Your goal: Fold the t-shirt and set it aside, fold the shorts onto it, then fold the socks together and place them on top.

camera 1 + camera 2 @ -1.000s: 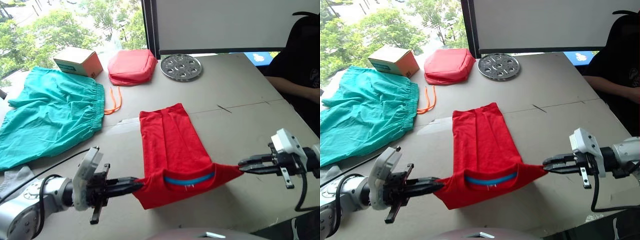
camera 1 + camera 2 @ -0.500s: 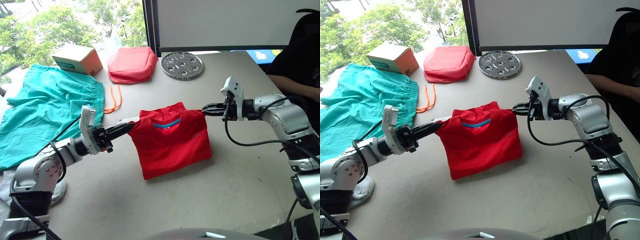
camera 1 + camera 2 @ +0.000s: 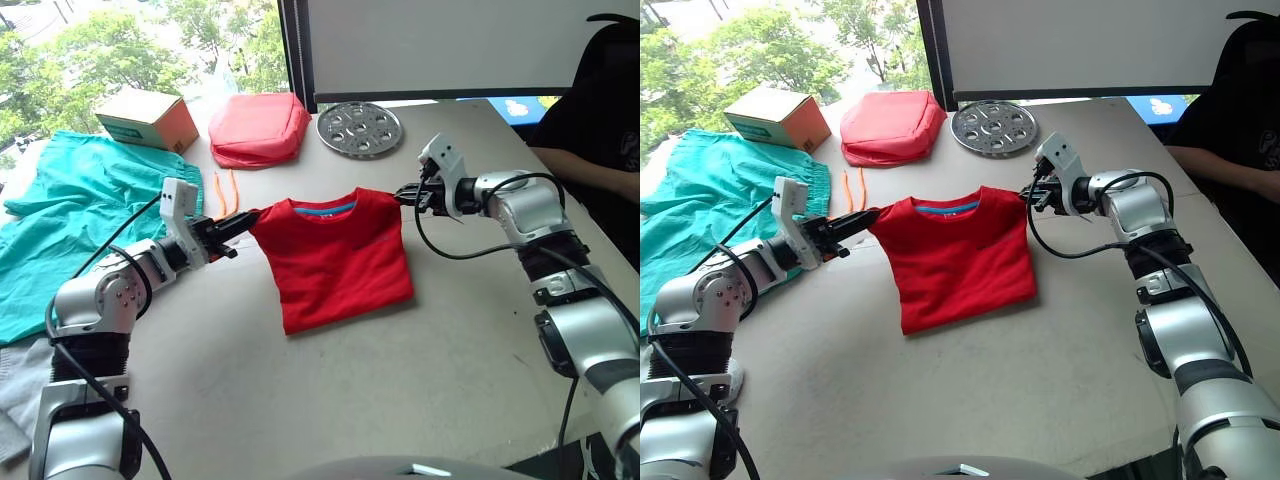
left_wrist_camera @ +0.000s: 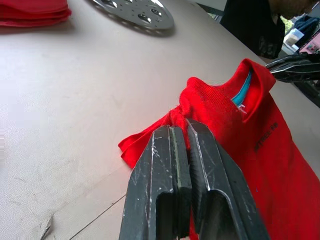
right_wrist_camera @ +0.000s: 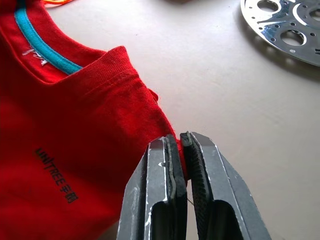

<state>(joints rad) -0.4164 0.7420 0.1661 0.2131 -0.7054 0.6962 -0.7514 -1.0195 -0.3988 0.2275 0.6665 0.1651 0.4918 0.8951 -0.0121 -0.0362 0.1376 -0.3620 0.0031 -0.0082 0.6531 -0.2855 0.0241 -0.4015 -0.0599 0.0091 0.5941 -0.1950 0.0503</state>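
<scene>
The red t-shirt (image 3: 335,255) lies folded in half at the table's middle, its blue-lined collar held up at the far edge. My left gripper (image 3: 243,218) is shut on its far left corner, and the left wrist view shows that pinch on the t-shirt (image 4: 235,135) by the left gripper (image 4: 181,131). My right gripper (image 3: 402,193) is shut on the far right corner, the right wrist view showing the t-shirt (image 5: 70,130) pinched by the right gripper (image 5: 179,141). The teal shorts (image 3: 70,215) with orange drawstring (image 3: 224,190) lie spread at the left. A light grey sock (image 3: 15,385) lies at the left near edge.
A salmon-red padded pouch (image 3: 258,128), a cardboard box (image 3: 146,118) and a round metal perforated plate (image 3: 359,129) stand along the far side. A person in black (image 3: 590,130) sits at the table's right edge.
Both grippers carried the shirt's collar end from the near edge over to the far side, folding it in half, and still hold it above the table.
</scene>
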